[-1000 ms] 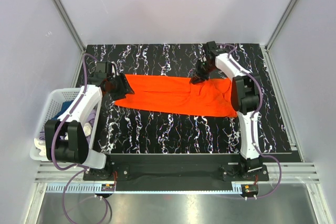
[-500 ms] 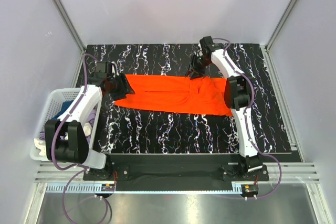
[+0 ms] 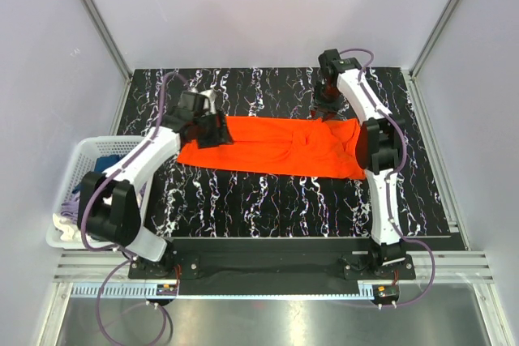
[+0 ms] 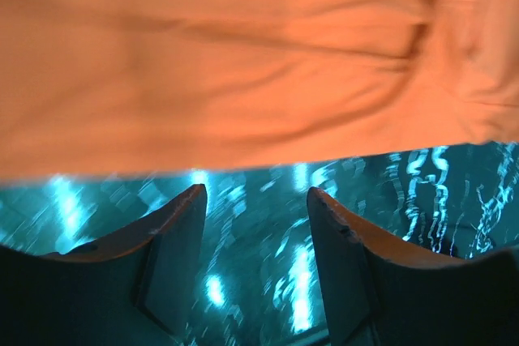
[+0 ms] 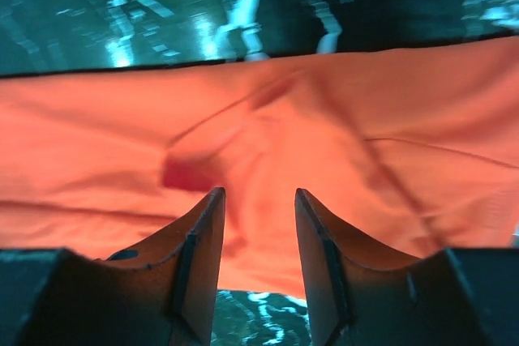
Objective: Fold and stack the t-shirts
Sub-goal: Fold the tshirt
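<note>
Left claw (image 4: 255, 190): jaws apart, nothing in them, moving quickly right over left part of orange t-shirt (image 3: 276, 147), cloth edge just ahead of tips. Shirt flat on desk (image 3: 268, 200), one long band, long axis running left-right between the arms. Right claw (image 5: 259, 192): jaws apart too, empty, hanging over far edge near right end. Guessing left arm goes on right, to the shirt's middle near the right arm.

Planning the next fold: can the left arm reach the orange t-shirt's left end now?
Probably yes: the left gripper is moving right near the edge of the orange t-shirt, jaws open, only table between them.
</note>
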`<state>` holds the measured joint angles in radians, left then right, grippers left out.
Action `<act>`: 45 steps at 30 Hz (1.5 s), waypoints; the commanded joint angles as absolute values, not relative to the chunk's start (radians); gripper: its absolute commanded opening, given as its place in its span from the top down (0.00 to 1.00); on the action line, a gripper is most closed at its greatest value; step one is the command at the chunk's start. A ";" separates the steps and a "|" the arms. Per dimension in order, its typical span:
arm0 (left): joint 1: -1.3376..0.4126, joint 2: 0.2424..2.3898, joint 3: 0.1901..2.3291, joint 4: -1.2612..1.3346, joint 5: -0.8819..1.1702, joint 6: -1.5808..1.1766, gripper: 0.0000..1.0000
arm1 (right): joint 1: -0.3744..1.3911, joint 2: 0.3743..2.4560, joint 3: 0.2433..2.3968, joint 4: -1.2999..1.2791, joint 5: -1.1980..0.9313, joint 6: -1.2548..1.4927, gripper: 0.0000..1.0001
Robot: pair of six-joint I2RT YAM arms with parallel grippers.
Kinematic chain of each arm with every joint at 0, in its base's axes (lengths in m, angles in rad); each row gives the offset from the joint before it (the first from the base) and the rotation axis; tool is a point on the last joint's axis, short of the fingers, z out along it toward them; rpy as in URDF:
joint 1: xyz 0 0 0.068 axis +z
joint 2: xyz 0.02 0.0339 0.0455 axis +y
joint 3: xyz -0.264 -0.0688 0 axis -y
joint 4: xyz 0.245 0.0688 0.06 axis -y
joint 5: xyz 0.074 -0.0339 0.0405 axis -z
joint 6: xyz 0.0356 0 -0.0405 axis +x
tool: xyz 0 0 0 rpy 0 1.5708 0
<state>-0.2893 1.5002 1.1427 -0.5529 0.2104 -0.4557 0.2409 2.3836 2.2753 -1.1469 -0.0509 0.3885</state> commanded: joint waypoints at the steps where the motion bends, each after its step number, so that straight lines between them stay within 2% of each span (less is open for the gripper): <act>1: -0.393 1.578 1.235 -0.309 0.181 -0.439 0.42 | 0.221 2.365 2.315 -1.164 0.061 0.312 0.53; 5: -0.497 1.733 1.324 -0.103 0.221 -0.445 0.45 | 0.203 2.286 2.195 -1.033 0.065 0.195 0.49; 12: -0.610 2.064 1.566 0.029 0.241 -0.468 0.44 | 0.107 2.209 2.036 -0.847 -0.246 0.143 0.43; 20: -0.637 2.198 1.660 0.081 0.258 -0.459 0.42 | 0.084 2.223 2.002 -0.787 -0.442 0.055 0.39; 33: -0.646 2.253 1.694 0.023 0.265 -0.468 0.43 | 0.083 2.338 2.075 -0.790 -0.514 0.046 0.41; 45: -0.647 2.289 1.716 0.006 0.270 -0.488 0.48 | 0.081 2.349 2.028 -0.785 -0.520 0.032 0.51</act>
